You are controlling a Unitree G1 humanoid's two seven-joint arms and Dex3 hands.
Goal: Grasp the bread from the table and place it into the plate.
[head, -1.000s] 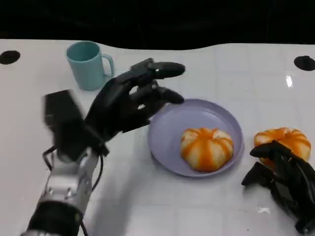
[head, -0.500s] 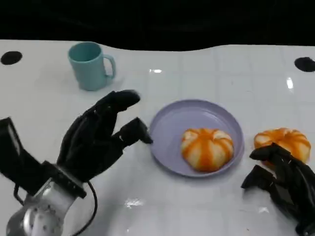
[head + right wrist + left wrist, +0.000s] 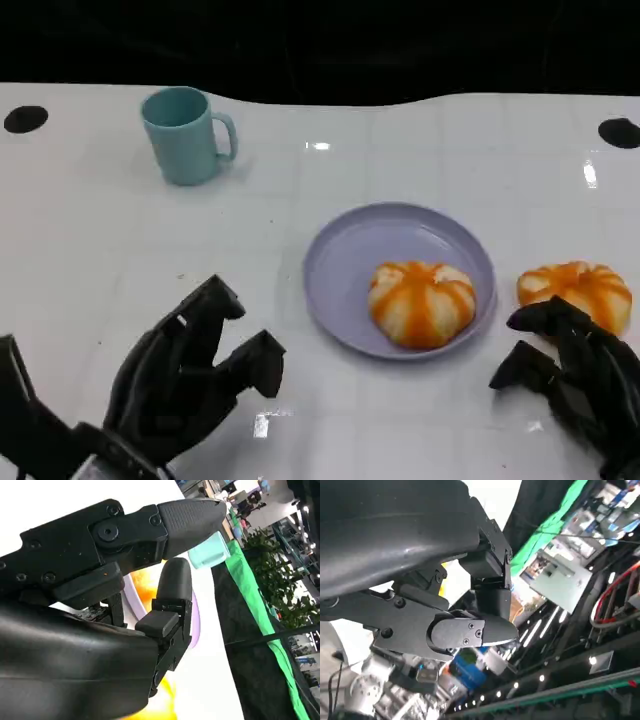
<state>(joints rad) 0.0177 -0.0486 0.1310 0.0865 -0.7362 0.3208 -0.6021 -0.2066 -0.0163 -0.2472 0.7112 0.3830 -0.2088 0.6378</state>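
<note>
An orange-striped bread bun (image 3: pixel 420 302) lies inside the lilac plate (image 3: pixel 345 250) at the table's middle. A second bun (image 3: pixel 575 288) sits on the table just right of the plate. My right hand (image 3: pixel 575 380) rests at the lower right, its fingers (image 3: pixel 540 318) spread and touching or nearly touching the near side of that second bun; it holds nothing. My left hand (image 3: pixel 185 375) is well above the table at the lower left, fingers apart and empty, well clear of the plate. In the right wrist view the right hand's fingers (image 3: pixel 170 595) are apart, with the bun (image 3: pixel 145 587) and the plate (image 3: pixel 194 620) beyond them.
A teal mug (image 3: pixel 183 134) stands at the back left, also seen in the right wrist view as the mug (image 3: pixel 210 551). Two dark round marks (image 3: pixel 24 119) sit near the table's far corners. The table's far edge meets a black backdrop.
My left hand has drawn back from beside the plate toward the lower left corner and come down slightly, empty throughout. The right hand and both buns have stayed put.
</note>
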